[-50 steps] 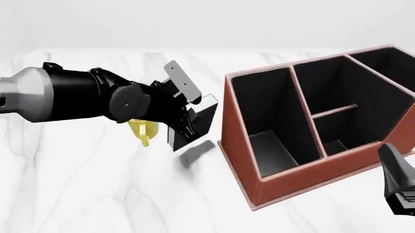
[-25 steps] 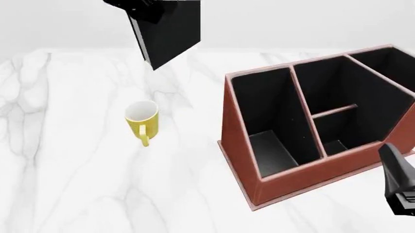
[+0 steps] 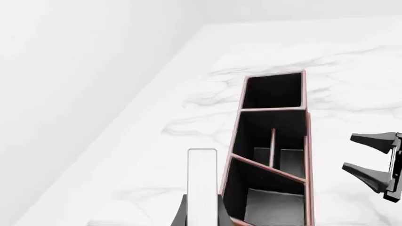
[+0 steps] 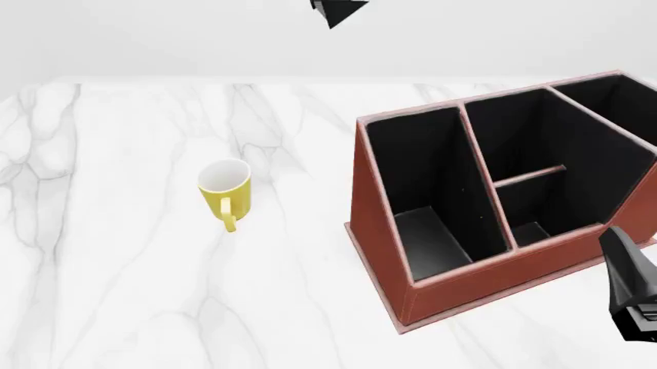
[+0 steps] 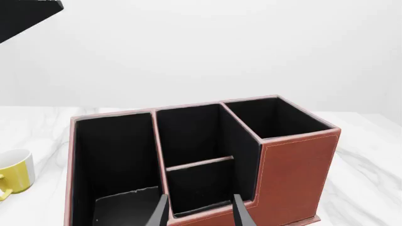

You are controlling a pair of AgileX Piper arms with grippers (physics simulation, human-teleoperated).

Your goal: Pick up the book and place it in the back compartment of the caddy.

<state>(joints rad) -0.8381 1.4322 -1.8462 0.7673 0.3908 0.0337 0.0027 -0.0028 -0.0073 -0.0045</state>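
1. In the front view only a small black corner of the book (image 4: 337, 11) shows at the top edge, high above the table (image 4: 123, 292) and well apart from everything on it.
2. In the left wrist view the book (image 3: 202, 186) shows its white page edge as a long pale strip, and it sits between the two dark fingers (image 3: 179, 217) of the left gripper (image 3: 202, 219), which are clamped on it from both sides.
3. The left wrist view looks down on the caddy (image 3: 306, 188) from above; the book's page edge appears just beside the caddy's long wall, but it is up in the air, not inside any compartment.
4. The caddy (image 4: 382, 231) stands on the right part of the table, reddish-brown outside and black inside, with slanted side walls.
5. The back compartment (image 5: 202, 186) is the small pocket behind the low cross-divider; in the right wrist view it lies straight ahead of the right gripper, and only black lining shows inside it.
6. The right gripper (image 5: 199, 211) is low and near the caddy's front wall; its two fingers stand apart with nothing between them.
7. In the front view, the right gripper (image 4: 636, 300) is only a dark shape at the lower right corner.
8. A yellow mug (image 4: 224, 191) stands upright on the table left of the caddy, well apart from it, with its handle towards the camera.
9. A black corner of the book (image 5: 25, 16) shows also in the right wrist view, high above the mug (image 5: 14, 170).
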